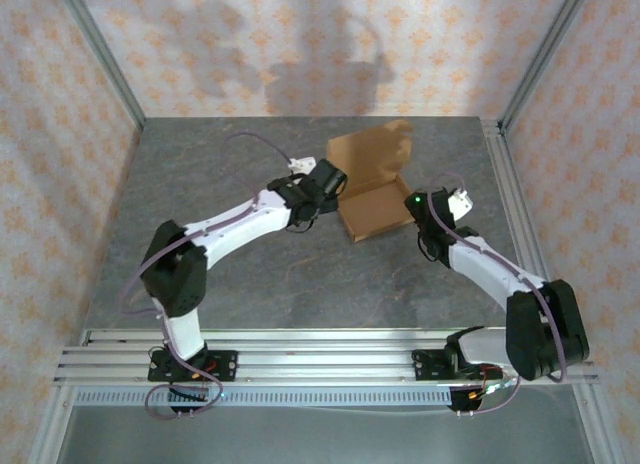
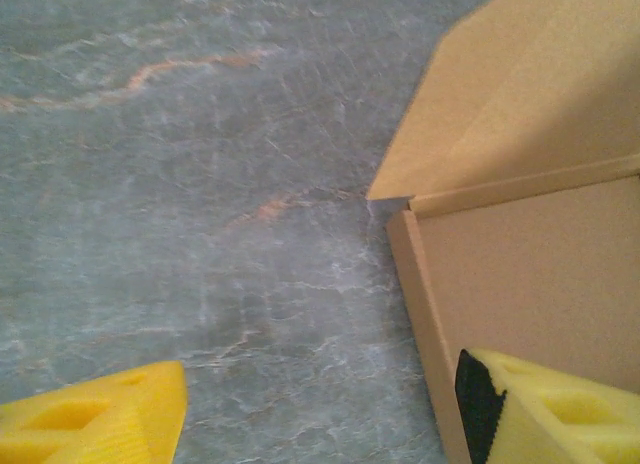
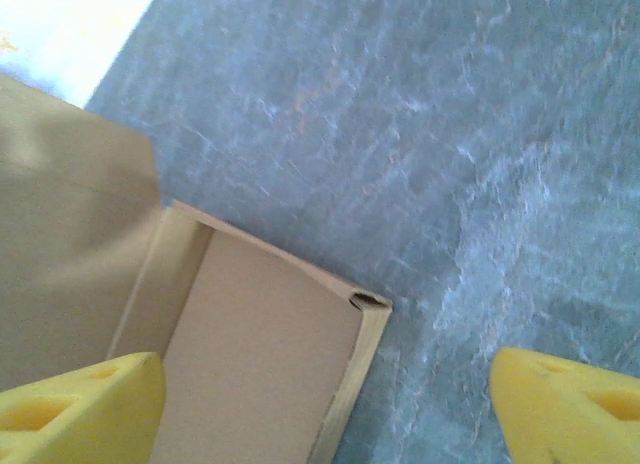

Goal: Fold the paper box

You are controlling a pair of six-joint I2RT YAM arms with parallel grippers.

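The paper box [image 1: 378, 209] is a shallow brown cardboard tray lying at mid-table, with its lid flap [image 1: 368, 149] tilted up at the far side. My left gripper [image 1: 336, 191] is at the box's left wall. In the left wrist view it [image 2: 320, 424] is open, astride that wall [image 2: 425, 324], with one yellow finger [image 2: 550, 409] above the tray and the other on the table side. My right gripper [image 1: 422, 212] is at the box's right end. In its wrist view it [image 3: 325, 409] is open, straddling the right wall near a corner [image 3: 370, 304], and grips nothing.
The grey marbled tabletop [image 1: 300, 274] surrounds the box. Patterned walls and metal corner posts [image 1: 100, 54] enclose the back and sides. An aluminium rail [image 1: 320, 359] carrying both arm bases runs along the near edge.
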